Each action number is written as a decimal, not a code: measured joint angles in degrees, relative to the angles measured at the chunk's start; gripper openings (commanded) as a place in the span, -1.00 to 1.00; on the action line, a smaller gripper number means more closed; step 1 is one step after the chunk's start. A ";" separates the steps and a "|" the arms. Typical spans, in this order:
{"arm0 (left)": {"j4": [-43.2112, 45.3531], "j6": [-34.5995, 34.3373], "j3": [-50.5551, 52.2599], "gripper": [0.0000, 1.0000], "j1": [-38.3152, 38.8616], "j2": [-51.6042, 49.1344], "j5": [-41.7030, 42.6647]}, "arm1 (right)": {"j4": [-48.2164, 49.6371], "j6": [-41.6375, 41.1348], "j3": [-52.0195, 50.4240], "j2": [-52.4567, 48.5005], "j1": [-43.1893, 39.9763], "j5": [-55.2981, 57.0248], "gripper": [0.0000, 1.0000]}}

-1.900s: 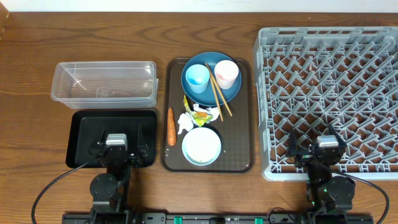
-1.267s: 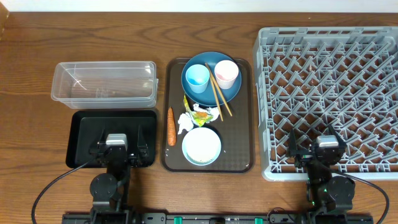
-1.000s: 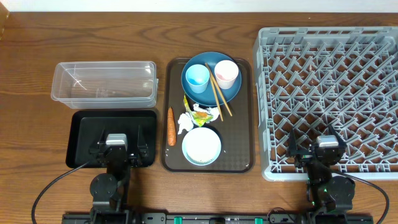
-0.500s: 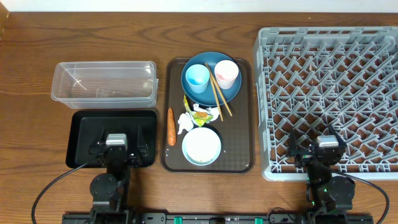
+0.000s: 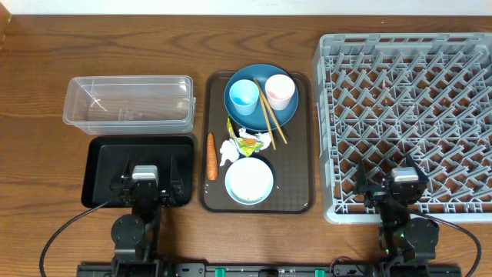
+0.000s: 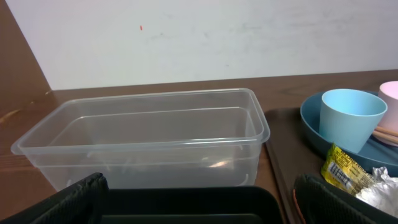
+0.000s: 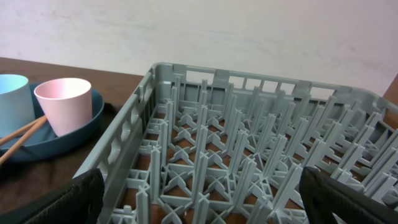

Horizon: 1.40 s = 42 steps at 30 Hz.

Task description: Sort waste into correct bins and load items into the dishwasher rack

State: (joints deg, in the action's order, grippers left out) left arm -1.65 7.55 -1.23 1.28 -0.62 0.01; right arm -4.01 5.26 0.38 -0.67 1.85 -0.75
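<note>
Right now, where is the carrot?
Overhead, the carrot lies at the left edge of the brown serving tray, beside the crumpled paper and white bowl.

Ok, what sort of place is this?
Likely a lab table staged as a dish-clearing station: grey dishwasher rack, brown meal tray, plain white wall behind.

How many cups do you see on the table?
2. The light blue cup stands on the left part of the blue plate, and the pale pink cup stands beside it on the right part. No other cup shows, and none seems hidden.
</note>
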 measured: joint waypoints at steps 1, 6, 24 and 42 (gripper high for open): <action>0.11 0.00 0.00 0.96 0.00 0.00 0.02 | -0.02 0.00 0.00 0.00 0.00 0.00 0.99; 0.48 0.02 -0.02 0.96 0.00 0.00 1.88 | -0.02 0.00 0.00 0.00 0.00 0.00 0.98; -28.85 -5.55 -43.25 0.96 -0.04 -8.37 32.11 | 0.00 0.00 0.00 0.00 0.00 0.11 0.98; -69.07 -6.49 -77.88 0.96 -0.04 -48.41 38.84 | -0.02 0.00 0.00 -0.02 0.00 0.15 0.98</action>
State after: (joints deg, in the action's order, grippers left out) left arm -70.72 1.06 -79.11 1.23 -49.04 38.85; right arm -4.03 5.26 0.38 -0.69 1.85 -0.60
